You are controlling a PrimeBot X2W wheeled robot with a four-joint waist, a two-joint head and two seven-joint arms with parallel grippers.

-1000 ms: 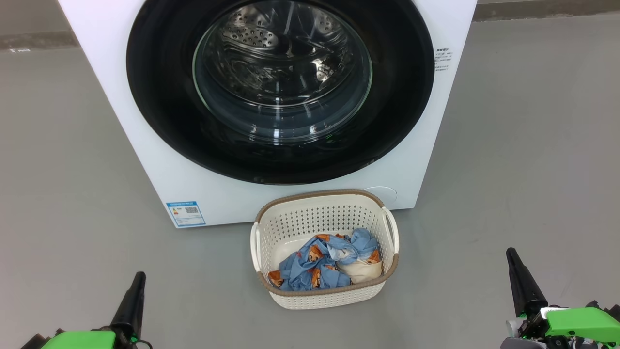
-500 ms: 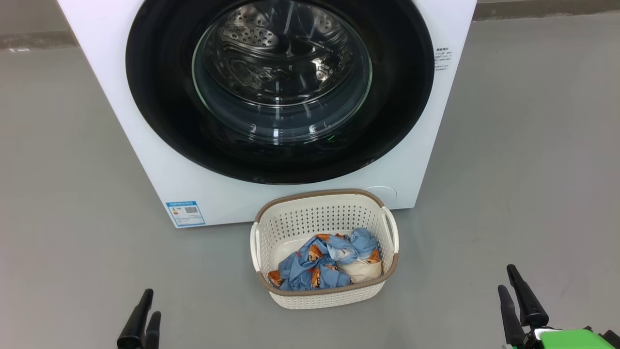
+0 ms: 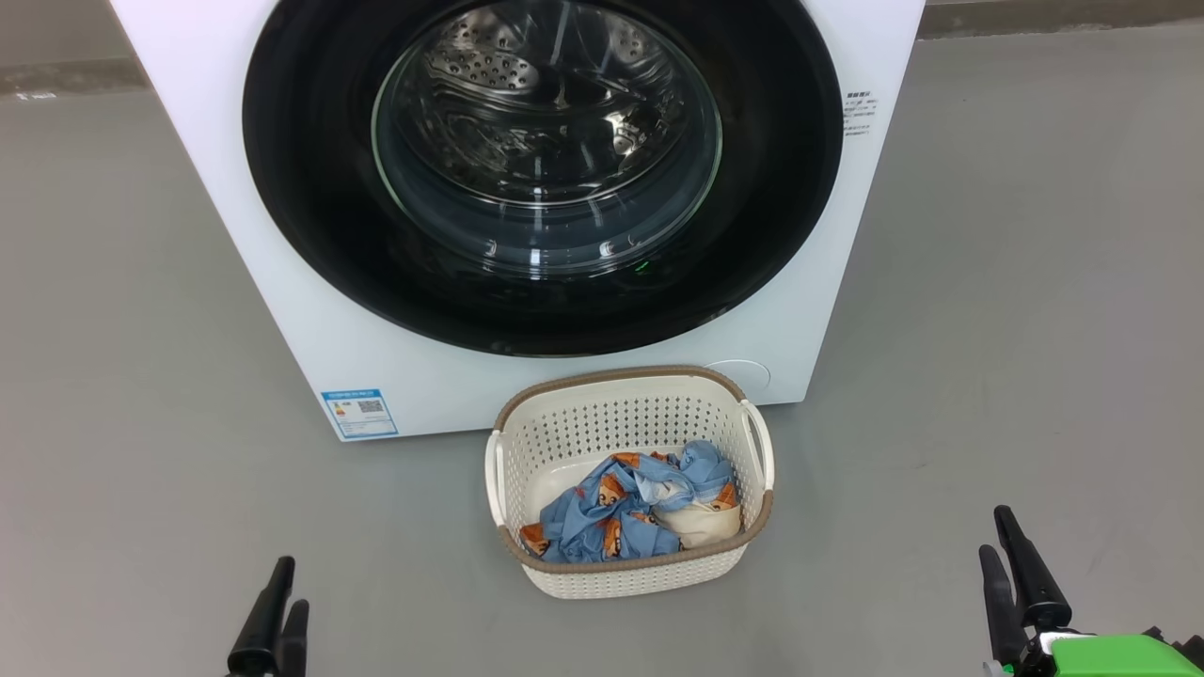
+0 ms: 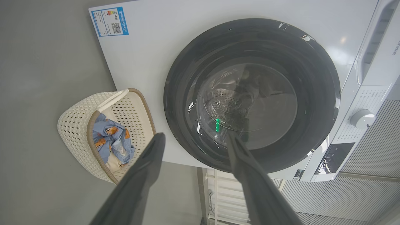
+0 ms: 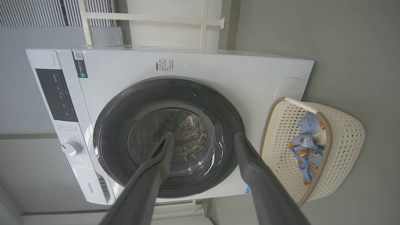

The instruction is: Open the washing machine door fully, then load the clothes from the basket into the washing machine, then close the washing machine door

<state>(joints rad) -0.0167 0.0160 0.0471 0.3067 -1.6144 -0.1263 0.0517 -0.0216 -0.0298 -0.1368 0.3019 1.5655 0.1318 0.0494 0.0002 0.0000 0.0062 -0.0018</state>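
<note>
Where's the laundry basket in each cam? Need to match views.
Head view: cream-white perforated plastic basket at bottom centre.
Left wrist view: basket at mid-left, sideways in frame.
Right wrist view: basket at mid-right, also sideways.
Shared landmark: round glossy black-rimmed washing machine door, closed, next to the basket in all three.

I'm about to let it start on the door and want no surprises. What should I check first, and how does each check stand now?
1. The washing machine door open for loading: not ok, it is shut against the washing machine.
2. The left gripper open and empty: ok.
3. The right gripper open and empty: ok.
4. The clothes all inside the basket: ok.
5. The basket clear of the door's swing: cannot tell; it stands on the floor right in front of the machine, below the door.
</note>
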